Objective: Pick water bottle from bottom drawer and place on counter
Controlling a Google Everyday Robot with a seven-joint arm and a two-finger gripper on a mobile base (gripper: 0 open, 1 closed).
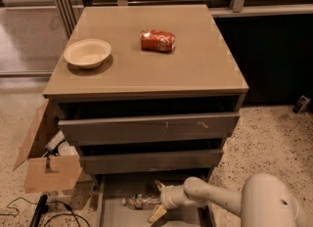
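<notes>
My end effector (157,200) sits inside the bottom drawer (116,214), fingers spread about the near end of the water bottle (138,201) lying there. Grasp step pending; closing, then lifting to the surface (195,67), is required.

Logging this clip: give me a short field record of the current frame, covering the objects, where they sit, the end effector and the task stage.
water bottle: lying on its side in the bottom drawer, which is pulled out
end effector: low inside that drawer, fingers open, one above and one below the bottle's right end; contact unclear
counter: carries a bowl at left and a crushed red can near the back middle
task stage: bottle not yet lifted
</notes>
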